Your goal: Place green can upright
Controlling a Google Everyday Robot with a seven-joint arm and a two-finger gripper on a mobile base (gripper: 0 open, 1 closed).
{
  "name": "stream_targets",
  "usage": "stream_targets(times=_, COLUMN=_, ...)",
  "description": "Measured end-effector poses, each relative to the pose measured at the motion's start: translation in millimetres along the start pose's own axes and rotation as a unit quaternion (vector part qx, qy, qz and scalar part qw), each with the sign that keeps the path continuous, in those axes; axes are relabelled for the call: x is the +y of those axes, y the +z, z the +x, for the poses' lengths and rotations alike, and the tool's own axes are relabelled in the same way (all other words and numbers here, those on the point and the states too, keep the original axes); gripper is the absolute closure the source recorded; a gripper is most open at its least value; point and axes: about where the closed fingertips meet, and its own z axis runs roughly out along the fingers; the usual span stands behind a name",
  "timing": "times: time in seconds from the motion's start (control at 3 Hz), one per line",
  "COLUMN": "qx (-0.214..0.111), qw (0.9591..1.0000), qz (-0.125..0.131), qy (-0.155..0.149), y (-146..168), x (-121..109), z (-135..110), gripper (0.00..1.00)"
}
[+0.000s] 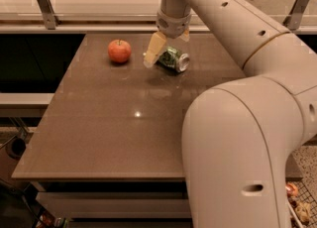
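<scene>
The green can [173, 59] lies on its side at the back of the brown table [109, 138], its silver end facing right and toward me. My gripper [168, 44] hangs from the arm directly over the can, open. One pale finger [152, 51] reaches down beside the can's left end. The other finger [185, 35] is behind the can and mostly hidden. The can rests on the table and is not lifted.
A red-orange apple [119, 51] sits on the table left of the can. My arm's large white body [237, 152] covers the right front of the view. A ledge with metal brackets [43, 5] runs behind the table.
</scene>
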Motion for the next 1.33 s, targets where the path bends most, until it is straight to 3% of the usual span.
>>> stream_targets(times=0.33, qx=-0.001, qw=0.9999, qz=-0.014, qy=-0.001, y=10.3, x=4.4, z=-4.4, gripper=0.00)
stream_targets(times=0.67, qx=-0.004, qw=0.9998, qz=-0.021, qy=-0.002, y=16.8, x=7.8, z=-5.9, gripper=0.16)
stream_targets(times=1.33, qx=-0.008, qw=0.9998, qz=-0.020, qy=-0.003, y=24.1, x=7.5, z=-11.2, gripper=0.64)
